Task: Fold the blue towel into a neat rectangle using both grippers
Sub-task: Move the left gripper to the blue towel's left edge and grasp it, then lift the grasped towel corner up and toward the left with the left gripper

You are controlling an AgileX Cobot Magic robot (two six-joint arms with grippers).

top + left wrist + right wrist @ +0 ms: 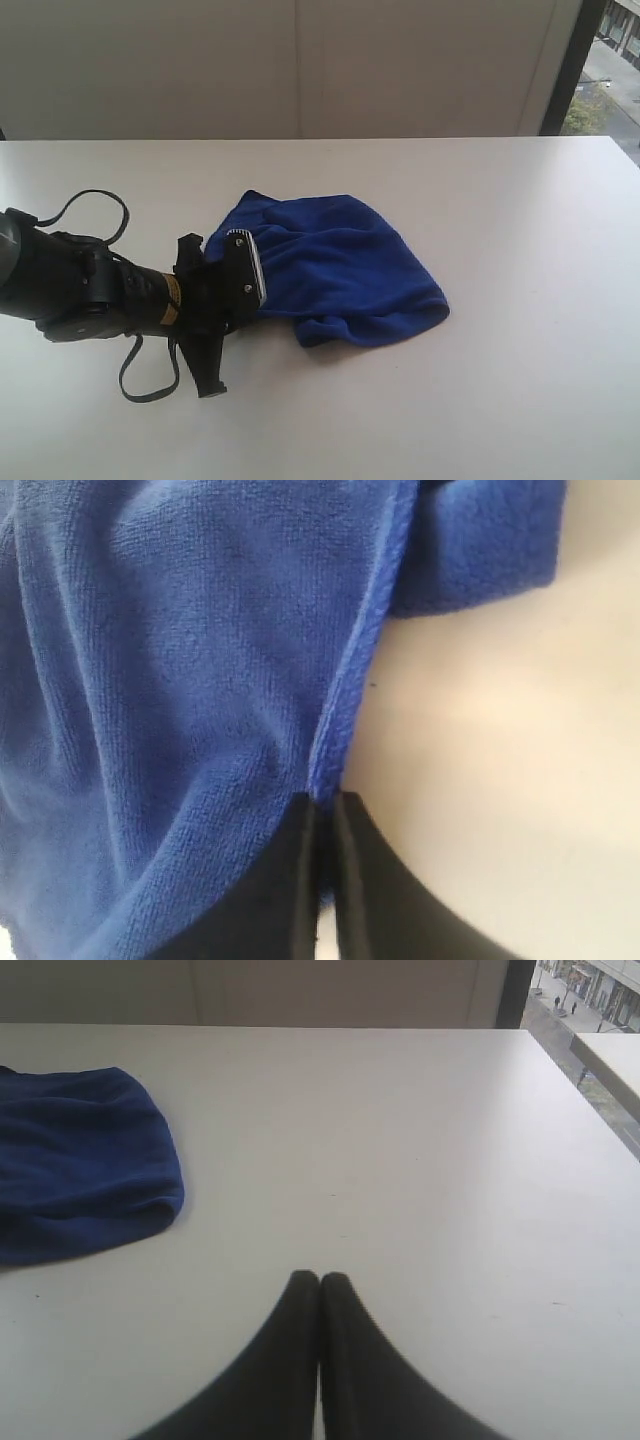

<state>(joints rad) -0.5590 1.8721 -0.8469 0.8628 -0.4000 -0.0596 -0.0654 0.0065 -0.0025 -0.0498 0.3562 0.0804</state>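
The blue towel [340,265] lies bunched and loosely doubled over in the middle of the white table [520,300]. My left gripper [324,802] sits at the towel's left side, its two black fingers pressed together on the towel's stitched edge [345,695]. In the exterior view its wrist [225,290] covers that corner of the cloth. My right gripper [320,1278] hovers over bare table, shut with nothing between its fingers, and the towel [80,1160] lies well off to one side of it. The right arm does not show in the exterior view.
A pale wall [300,60] runs behind the table's far edge. A window strip [600,60] stands at the far right corner. Black cables [95,205] loop around the left arm.
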